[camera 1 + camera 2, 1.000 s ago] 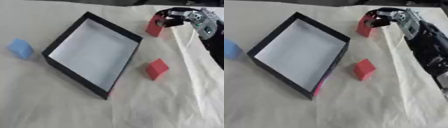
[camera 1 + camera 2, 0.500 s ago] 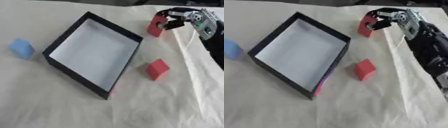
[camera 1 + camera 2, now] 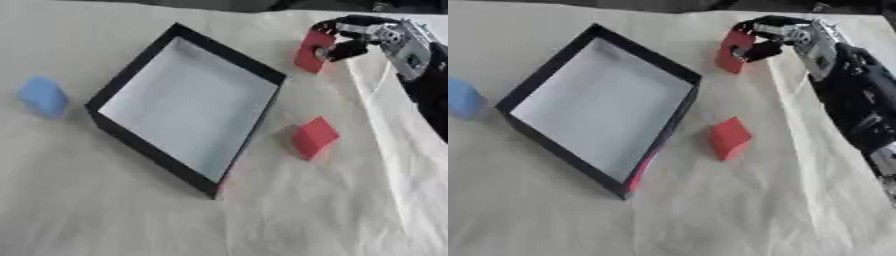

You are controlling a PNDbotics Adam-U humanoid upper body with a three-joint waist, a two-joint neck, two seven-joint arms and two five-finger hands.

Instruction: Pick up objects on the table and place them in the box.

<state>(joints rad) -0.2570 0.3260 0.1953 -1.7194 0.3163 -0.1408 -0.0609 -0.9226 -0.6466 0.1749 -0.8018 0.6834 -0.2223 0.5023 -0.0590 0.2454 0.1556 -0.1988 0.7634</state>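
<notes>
Red block (image 3: 310, 52) pinched in right hand (image 3: 357, 36), beyond box (image 3: 229, 54).

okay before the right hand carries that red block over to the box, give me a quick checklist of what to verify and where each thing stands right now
1. Right hand curled around the far red block: ok, fingers over the top, thumb against its side.
2. Block lifted off the cream tablecloth: cannot tell; its lower edge looks close to the cloth.
3. Black-walled box with white floor open and empty: ok.
4. Path from block to box free: ok, only bare cloth lies between.
5. Second red block out of the way: ok, it lies nearer the robot, beside the box.
6. Blue block out of the way: ok, it lies left of the box.
</notes>
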